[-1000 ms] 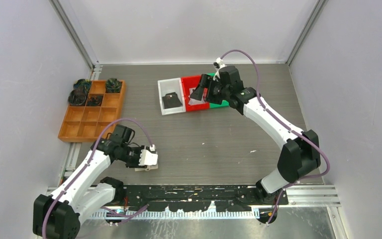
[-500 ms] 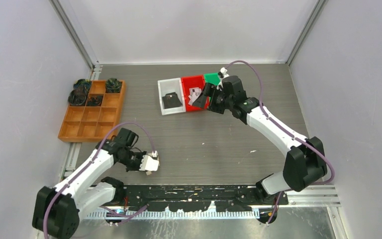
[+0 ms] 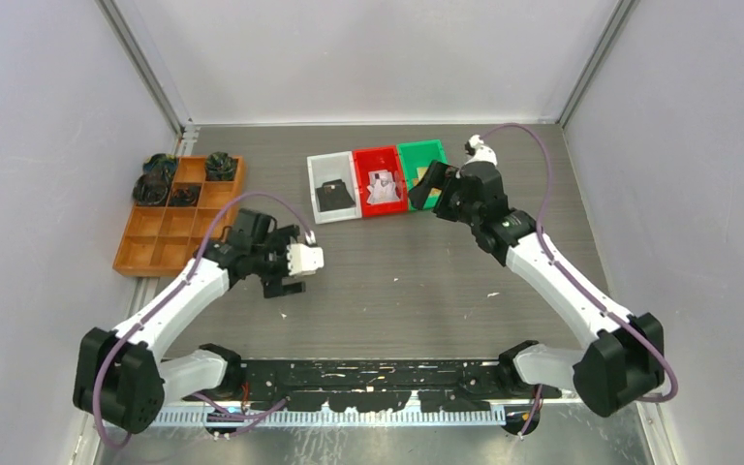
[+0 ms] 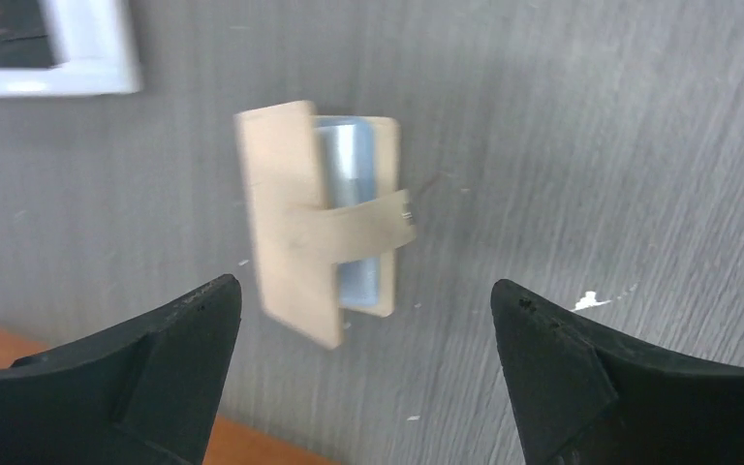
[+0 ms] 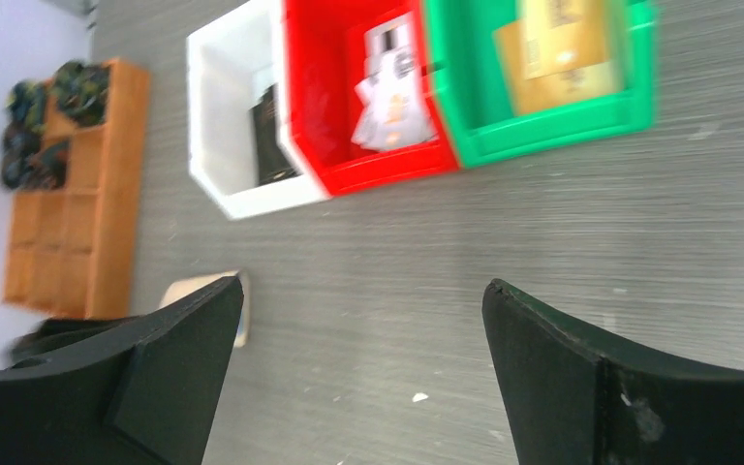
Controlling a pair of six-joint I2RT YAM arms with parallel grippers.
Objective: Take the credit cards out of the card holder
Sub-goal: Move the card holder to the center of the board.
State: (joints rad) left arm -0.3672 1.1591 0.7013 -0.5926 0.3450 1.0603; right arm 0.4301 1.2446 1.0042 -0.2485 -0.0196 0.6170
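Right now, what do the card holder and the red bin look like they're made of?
The card holder looks like matte tan leather or faux leather, with a shiny clear plastic sleeve inside. The red bin looks like smooth, thin-walled moulded plastic.

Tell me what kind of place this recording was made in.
Probably a lab robot test cell: plain grey panel walls enclose a table with coloured sorting bins and an orange divided tray laid out on it.

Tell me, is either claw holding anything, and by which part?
Nothing is held. The left gripper is open over the tan card holder, which lies on the table clear of both jaws; the right gripper is open and empty.
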